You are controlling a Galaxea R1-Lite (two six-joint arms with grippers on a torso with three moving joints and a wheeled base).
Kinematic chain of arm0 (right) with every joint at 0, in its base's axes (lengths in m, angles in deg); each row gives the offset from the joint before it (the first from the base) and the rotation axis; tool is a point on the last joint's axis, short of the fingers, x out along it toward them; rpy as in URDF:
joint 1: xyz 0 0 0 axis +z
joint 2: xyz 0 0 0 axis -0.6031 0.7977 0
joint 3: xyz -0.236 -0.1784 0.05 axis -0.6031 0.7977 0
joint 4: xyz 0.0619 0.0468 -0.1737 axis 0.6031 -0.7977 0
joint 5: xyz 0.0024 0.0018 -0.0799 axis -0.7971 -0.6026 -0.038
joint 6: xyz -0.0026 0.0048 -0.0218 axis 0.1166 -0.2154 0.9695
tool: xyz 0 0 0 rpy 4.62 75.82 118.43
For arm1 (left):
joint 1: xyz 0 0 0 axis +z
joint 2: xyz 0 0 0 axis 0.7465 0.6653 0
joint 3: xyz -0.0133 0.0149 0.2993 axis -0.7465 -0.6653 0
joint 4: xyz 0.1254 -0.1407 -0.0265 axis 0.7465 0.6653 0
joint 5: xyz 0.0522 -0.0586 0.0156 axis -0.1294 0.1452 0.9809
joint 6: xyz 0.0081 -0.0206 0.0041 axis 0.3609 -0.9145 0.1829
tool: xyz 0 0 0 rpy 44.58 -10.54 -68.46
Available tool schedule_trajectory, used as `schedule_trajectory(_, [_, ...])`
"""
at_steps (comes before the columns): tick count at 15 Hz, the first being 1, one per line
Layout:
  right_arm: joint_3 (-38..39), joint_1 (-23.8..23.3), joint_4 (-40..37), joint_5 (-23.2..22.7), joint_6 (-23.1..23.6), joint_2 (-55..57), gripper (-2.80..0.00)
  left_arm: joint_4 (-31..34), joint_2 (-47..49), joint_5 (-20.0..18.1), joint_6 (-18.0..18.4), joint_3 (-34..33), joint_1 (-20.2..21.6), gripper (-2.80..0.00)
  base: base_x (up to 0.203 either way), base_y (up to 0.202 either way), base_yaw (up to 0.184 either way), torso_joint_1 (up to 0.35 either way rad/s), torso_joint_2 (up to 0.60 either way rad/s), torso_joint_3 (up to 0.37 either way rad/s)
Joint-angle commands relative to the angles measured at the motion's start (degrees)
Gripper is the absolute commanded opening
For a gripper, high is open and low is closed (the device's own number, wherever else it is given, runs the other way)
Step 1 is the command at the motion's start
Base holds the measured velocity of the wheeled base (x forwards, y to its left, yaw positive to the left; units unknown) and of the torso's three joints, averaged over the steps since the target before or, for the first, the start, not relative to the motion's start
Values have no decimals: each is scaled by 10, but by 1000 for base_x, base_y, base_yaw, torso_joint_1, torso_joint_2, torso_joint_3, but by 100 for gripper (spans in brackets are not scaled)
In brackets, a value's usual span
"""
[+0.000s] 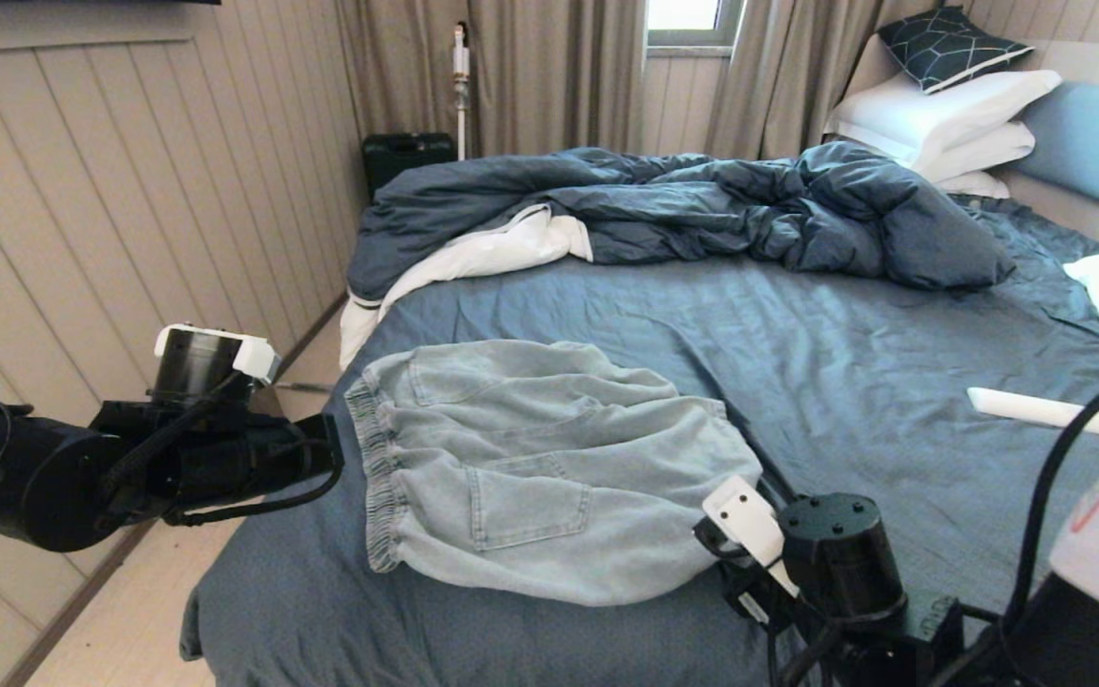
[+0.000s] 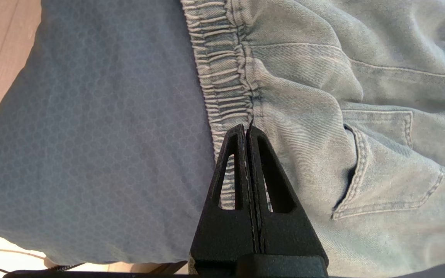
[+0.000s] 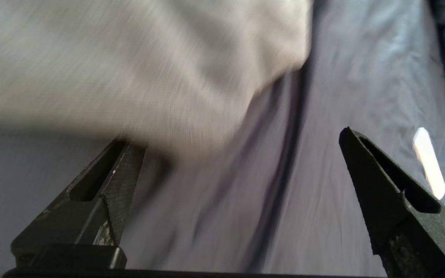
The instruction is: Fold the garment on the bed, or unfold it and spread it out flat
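Note:
The garment (image 1: 549, 468), pale blue denim shorts, lies spread on the bed (image 1: 845, 343) near its front left corner, with the gathered waistband (image 2: 222, 69) toward the bed's left edge and a patch pocket (image 2: 384, 162) facing up. My left gripper (image 2: 245, 127) is shut with nothing between its fingers, its tips just over the waistband seam; in the head view the left gripper (image 1: 332, 453) sits at the shorts' left side. My right gripper (image 3: 236, 137) is open and empty at the garment's (image 3: 129, 69) near right hem, low over the sheet (image 3: 342, 77).
A rumpled dark blue duvet (image 1: 702, 200) with white lining fills the far half of the bed. White pillows (image 1: 941, 114) and a patterned cushion (image 1: 950, 43) are stacked at the headboard. A white stick-shaped object (image 1: 1036, 410) lies right of the shorts. A wall runs along the left.

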Motion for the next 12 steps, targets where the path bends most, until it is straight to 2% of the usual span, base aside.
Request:
schedule_trajectory(1, [50,18,3,1,2,-43,0,-1,1,0,-2,0,0,-280,0,0,0,0,0,0])
schedule_trajectory(4, [96,15,3,0,6,-91,0,-1,2,0,0,0,0,-280,0,0,0,0,0,0])
schedule_trajectory(8, [98,13,-15,-1,7,-179,0,-1,-16,3,3,-2,0,-280,0,0,0,0,0,0])
schedule_trajectory(10, [74,7,-47,-3,6,-241,0,0,-69,5,5,-4,1,-280,0,0,0,0,0,0])
schedule_trajectory(12, [10,-25,-112,-13,2,-296,0,7,-140,6,22,-4,4,-280,0,0,0,0,0,0])
